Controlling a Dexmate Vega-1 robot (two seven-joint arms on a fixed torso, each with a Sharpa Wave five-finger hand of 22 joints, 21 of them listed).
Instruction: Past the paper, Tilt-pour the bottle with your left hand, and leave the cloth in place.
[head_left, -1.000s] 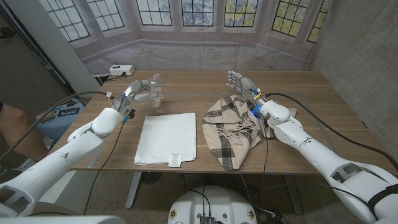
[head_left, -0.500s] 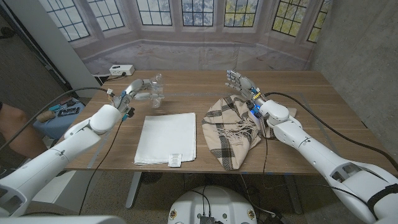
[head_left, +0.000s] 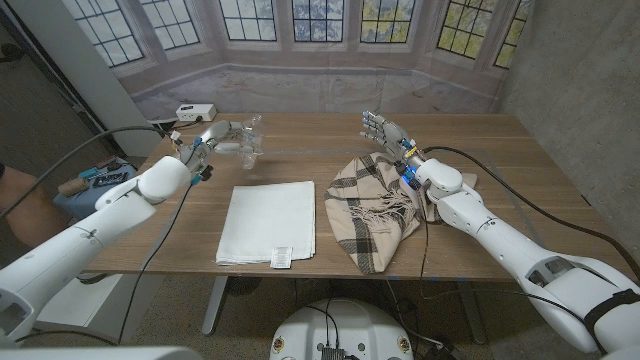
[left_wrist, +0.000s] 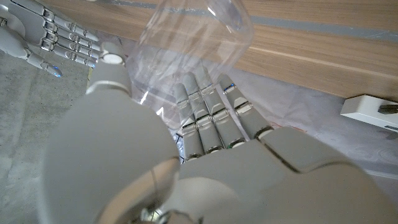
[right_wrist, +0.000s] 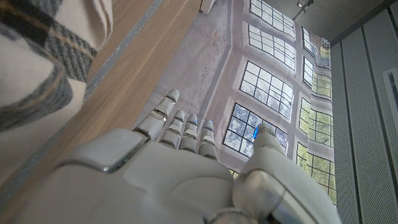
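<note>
Left hand (head_left: 218, 134) is gripping the clear bottle (head_left: 248, 146) at the table's (head_left: 500, 160) far left, beyond the paper (head_left: 268, 220); its long axis is leaning, neck tipped right.

bottle (left_wrist: 186, 46) base cut off by frame edge | cloth (right_wrist: 37, 56) mostly out of shot | bottle contents: can't tell tbh

The head camera looked down from above the near edge of the table (head_left: 330, 128), facing the far windows. The left wrist camera sat close behind the left hand (left_wrist: 186, 162), pressed up against the clear bottle (left_wrist: 186, 43), seemingly upside down. The right wrist camera looked past the right hand (right_wrist: 180, 168) toward those same windows; both wrist views shared the tabletop.
</note>
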